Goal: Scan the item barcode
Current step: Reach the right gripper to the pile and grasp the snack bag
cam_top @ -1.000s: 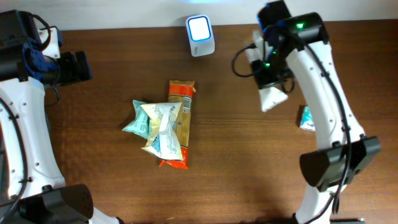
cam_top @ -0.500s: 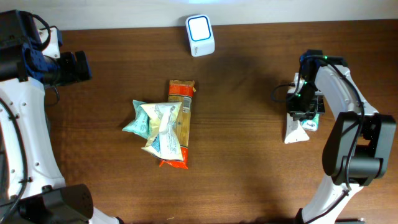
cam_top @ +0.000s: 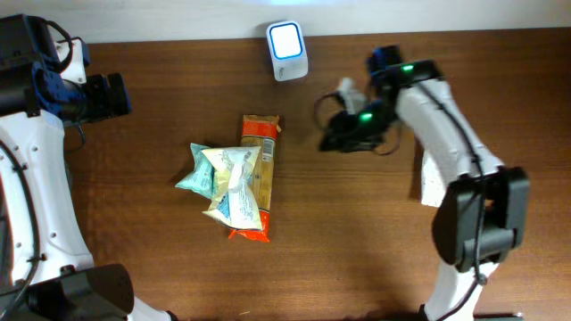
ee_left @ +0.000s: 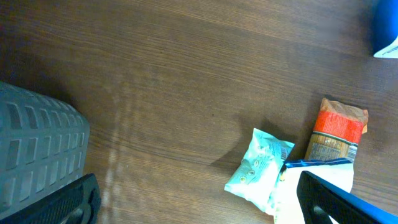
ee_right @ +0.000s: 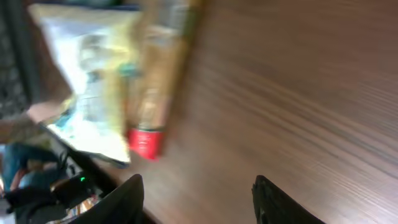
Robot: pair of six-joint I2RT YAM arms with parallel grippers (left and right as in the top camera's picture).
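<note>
The white scanner point(cam_top: 287, 51) with a lit blue window stands at the back edge; its corner shows in the left wrist view as the scanner point(ee_left: 385, 28). In mid-table lies a pile of snack packets: an orange packet point(cam_top: 258, 156), a teal packet point(cam_top: 194, 175) and a white-yellow packet point(cam_top: 235, 189). My right gripper point(cam_top: 332, 138) hovers right of the pile, open and empty. Its wrist view shows the right gripper point(ee_right: 199, 205) over bare wood, the white-yellow packet point(ee_right: 87, 93) blurred ahead. My left gripper point(cam_top: 107, 96) is open at the far left. From the left gripper point(ee_left: 199, 205), the teal packet point(ee_left: 258, 168) is in sight.
A white packet point(cam_top: 427, 183) lies at the right side, partly covered by my right arm. A grey ribbed object point(ee_left: 37, 155) fills the left wrist view's left edge. The table's back edge runs just behind the scanner.
My right gripper went from shut to open, left the white packet at the right side and swung left toward the pile. The left arm has not moved.
</note>
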